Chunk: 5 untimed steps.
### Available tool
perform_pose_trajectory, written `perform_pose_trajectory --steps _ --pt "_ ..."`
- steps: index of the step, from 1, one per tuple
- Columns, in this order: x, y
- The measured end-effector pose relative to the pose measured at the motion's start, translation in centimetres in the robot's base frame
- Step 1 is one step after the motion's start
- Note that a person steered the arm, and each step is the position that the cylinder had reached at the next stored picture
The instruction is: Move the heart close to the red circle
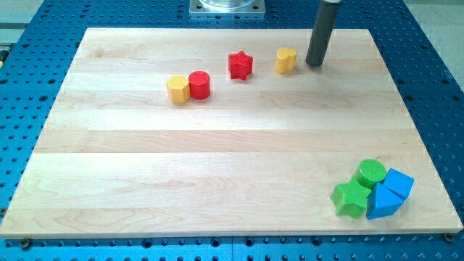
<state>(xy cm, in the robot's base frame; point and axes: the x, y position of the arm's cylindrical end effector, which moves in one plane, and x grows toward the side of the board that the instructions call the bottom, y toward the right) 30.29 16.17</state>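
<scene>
Camera view: the tool, a bare rod grasping nothing, has its tip point(315, 64) just right of the yellow heart point(286, 60); the red star point(240, 65) could snag before the red circle point(199, 85).

A pale wooden board point(217, 167) carries four blocks near its top and four at its bottom right.

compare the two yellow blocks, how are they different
The yellow heart sits near the view's top, just left of my tip, with a small gap between them; the yellow hexagon block sits further left and lower, far from the tip. The hexagon block touches the red circle; the heart stands alone, with the red star to its left. The heart looks slightly smaller. Both are yellow, low, and flat on the wooden board.
</scene>
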Motion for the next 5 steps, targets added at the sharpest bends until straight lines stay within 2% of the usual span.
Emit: perform_pose_trajectory --steps 1,2,3,4,5 --pt "0.5 -3.6" --pt "-0.3 -1.2" --pt "-1.3 -2.7" --pt "-0.3 -9.5" --pt "2.5 -17.5"
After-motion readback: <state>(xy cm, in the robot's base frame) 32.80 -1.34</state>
